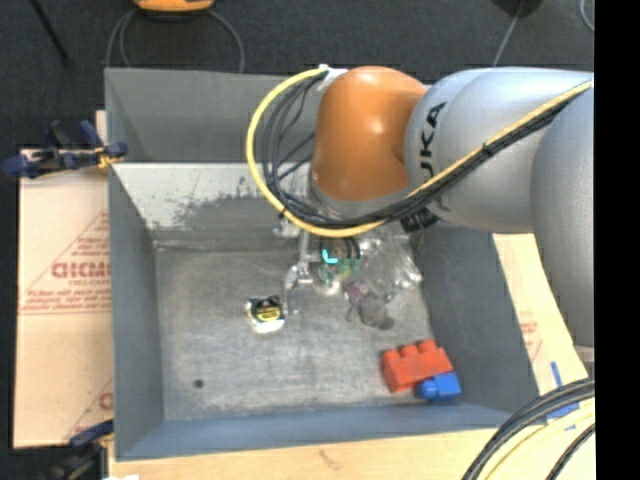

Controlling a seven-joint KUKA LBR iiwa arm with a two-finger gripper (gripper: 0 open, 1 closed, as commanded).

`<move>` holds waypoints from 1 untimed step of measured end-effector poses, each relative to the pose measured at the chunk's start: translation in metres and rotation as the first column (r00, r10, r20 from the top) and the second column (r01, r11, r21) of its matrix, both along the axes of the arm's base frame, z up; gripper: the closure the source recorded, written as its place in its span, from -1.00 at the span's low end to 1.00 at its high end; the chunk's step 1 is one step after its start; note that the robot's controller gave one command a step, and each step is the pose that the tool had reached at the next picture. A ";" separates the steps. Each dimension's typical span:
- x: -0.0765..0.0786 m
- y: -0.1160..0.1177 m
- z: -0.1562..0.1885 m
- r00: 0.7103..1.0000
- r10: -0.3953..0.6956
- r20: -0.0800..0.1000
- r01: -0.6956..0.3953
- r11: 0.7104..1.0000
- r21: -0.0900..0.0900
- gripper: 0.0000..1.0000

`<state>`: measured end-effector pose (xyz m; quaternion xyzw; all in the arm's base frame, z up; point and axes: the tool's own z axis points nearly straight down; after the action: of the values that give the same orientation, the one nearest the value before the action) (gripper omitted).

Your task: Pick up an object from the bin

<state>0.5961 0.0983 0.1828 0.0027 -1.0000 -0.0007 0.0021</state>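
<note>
My gripper (345,286) hangs below the orange wrist cover over the middle of the bin, its fingers spread open and low near the floor. One fingertip (296,283) stands just right of a small round yellow, black and white tape measure (265,311), apart from it. Under the gripper's right side lies a small clear, purplish thing (368,306); whether the fingers touch it I cannot tell. Nothing shows gripped between the fingers.
A red toy brick (411,364) with a small blue brick (438,386) against it lies near the bin's front right corner. The arm comes in from the right and covers the bin's back right part.
</note>
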 end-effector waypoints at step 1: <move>-0.015 -0.022 -0.109 0.963 0.269 0.015 -0.269 0.963 -0.002 -1.00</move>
<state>0.5809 0.0761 0.0737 0.1386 -0.9903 -0.0002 -0.0052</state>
